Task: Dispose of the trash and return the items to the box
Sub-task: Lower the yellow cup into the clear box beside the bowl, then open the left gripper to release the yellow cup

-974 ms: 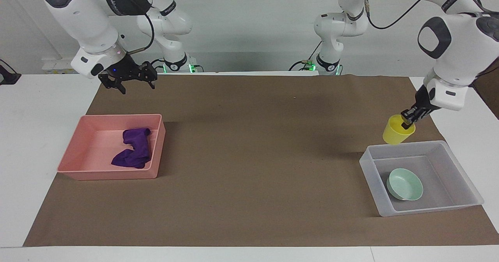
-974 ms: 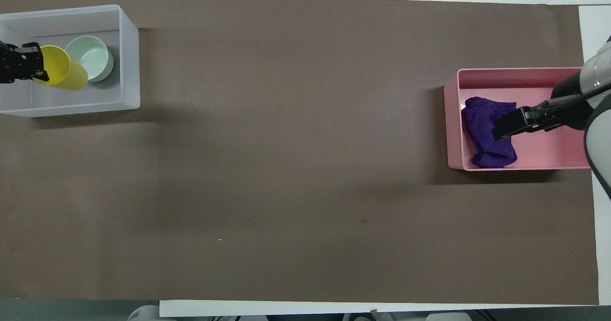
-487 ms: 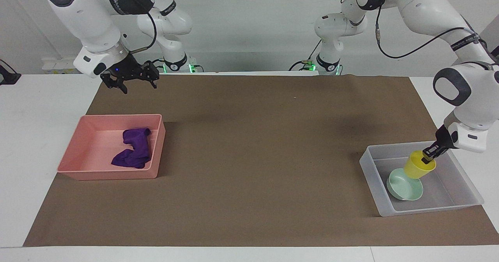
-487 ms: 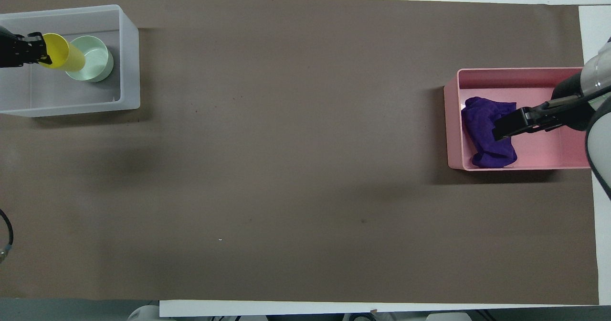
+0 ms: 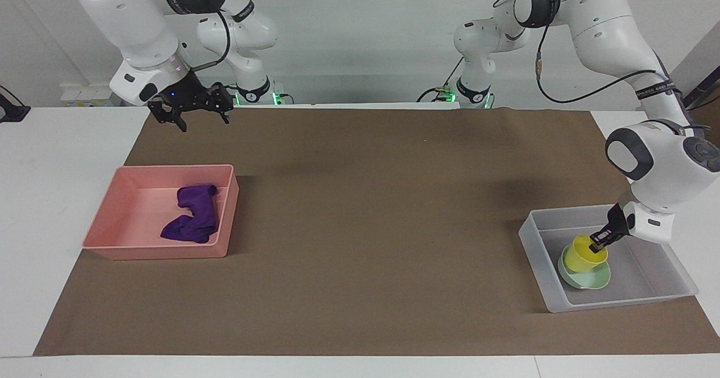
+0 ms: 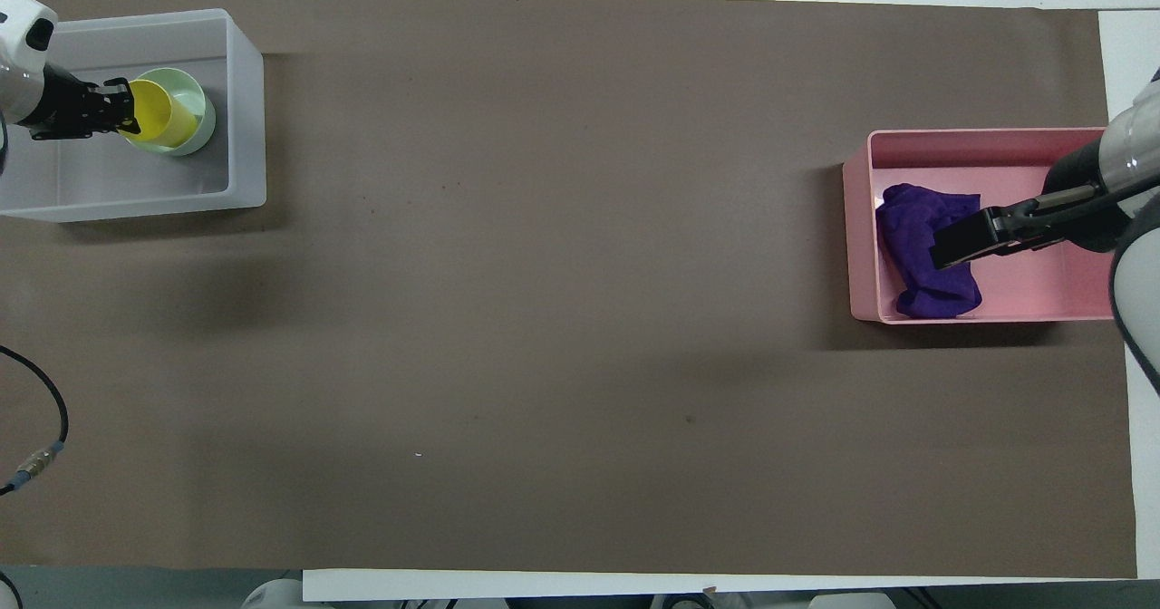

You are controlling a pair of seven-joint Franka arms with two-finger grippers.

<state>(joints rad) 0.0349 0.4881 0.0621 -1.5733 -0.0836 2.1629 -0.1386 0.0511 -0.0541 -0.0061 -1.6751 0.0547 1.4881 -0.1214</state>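
The left arm is reaching out from its base, bending at the elbow and angling its wrist steeply down into the clear box (image 5: 534,242). The left hand (image 5: 597,247) is pinching the rim of the yellow cup (image 5: 579,257), one finger inside the mouth and one outside. The cup is leaning, its base sitting in the mint-green bowl (image 5: 597,279). The bowl is resting on the box floor, toward the wall facing the middle of the counter. In the facing view the box is lying at about 4 o'clock on the brown paper mat (image 5: 365,226).

The right arm is waiting, folded high, with its wrist pointing down. The right hand (image 5: 194,118) is hanging in the air with its fingers spread and nothing between them, over the mat's corner at about 10 o'clock in that view.

The purple cloth (image 5: 194,217) is lying crumpled in the pink tray (image 5: 129,198), which is sitting at about 8 o'clock on the mat.

The mat is covering most of the white counter (image 5: 56,158). A plain pale wall (image 5: 365,35) is standing at 12 o'clock, and green lights are glowing at both arm bases.
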